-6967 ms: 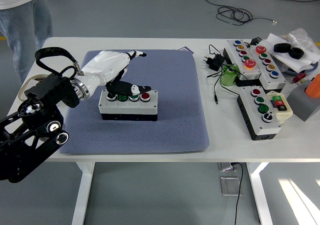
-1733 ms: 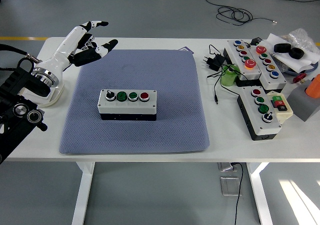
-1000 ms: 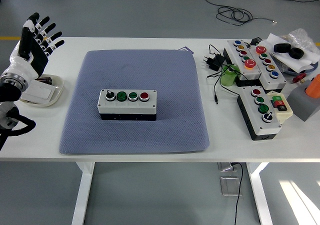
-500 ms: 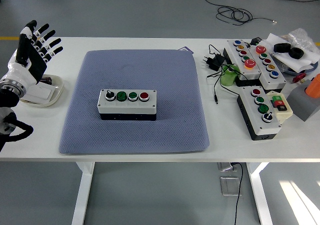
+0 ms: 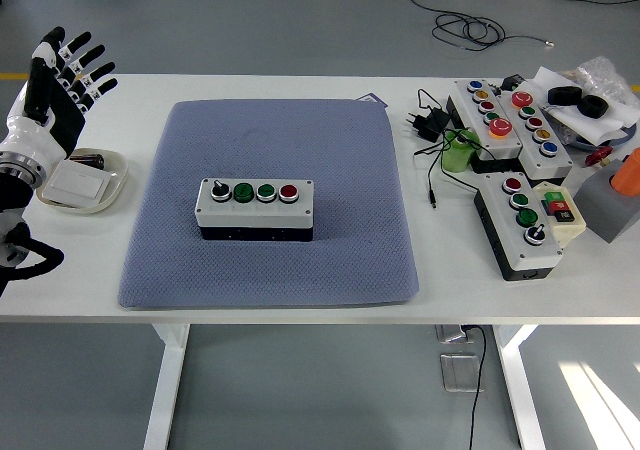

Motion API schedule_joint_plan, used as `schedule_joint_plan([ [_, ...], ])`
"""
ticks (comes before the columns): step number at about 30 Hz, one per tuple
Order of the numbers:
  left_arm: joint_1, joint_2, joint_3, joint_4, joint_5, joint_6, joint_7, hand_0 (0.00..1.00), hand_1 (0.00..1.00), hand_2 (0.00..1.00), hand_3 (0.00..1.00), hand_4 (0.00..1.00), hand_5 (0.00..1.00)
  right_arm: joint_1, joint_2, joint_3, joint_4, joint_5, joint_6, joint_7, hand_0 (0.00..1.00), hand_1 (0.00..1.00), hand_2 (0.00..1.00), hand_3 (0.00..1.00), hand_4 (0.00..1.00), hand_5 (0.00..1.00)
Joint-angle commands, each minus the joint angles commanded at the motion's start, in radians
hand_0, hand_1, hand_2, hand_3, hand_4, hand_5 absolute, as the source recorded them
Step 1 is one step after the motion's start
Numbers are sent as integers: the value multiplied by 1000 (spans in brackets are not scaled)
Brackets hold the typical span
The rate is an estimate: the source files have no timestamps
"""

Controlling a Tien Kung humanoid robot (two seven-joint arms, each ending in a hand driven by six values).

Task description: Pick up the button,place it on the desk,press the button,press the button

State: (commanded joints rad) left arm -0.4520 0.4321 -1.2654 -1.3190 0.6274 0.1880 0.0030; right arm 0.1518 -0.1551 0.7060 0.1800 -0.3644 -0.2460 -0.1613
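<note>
Button box, white-topped and black-based with a knob, two green buttons and one red, sits unmoved mid-way on the blue-grey mat on the white desk. At far left, the white-and-black left hand has risen slightly, fingers spread wide, empty, above a shallow white dish holding a white card.

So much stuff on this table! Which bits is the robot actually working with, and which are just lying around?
In the job:
- button box, on the blue mat
- left hand, raised at the table's left edge, fingers spread, holding nothing

Just lying about:
- white dish at the left
- other button boxes at the right
- black plug adapter
- green roll
</note>
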Motion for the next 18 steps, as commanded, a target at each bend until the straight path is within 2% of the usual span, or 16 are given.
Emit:
schedule_joint_plan([
  [7,13,1,-20,-12,25,-5,1,821,838,886,877,609,998,6,0,1,0,-9,2,-3,787,797,817,751,412,479],
  [10,20,-4,-34,-16,49,-11,-3,821,838,886,877,609,998,6,1,4,0,-11,2,-4,787,797,817,751,412,479],
  [14,28,-27,-65,-30,93,-6,-7,817,830,876,866,608,998,7,1,4,0,-5,1,-4,787,797,817,751,412,479],
  [18,28,-31,-68,-39,105,-4,-8,817,831,874,864,607,998,10,1,8,0,-14,1,-7,787,797,817,751,412,479],
])
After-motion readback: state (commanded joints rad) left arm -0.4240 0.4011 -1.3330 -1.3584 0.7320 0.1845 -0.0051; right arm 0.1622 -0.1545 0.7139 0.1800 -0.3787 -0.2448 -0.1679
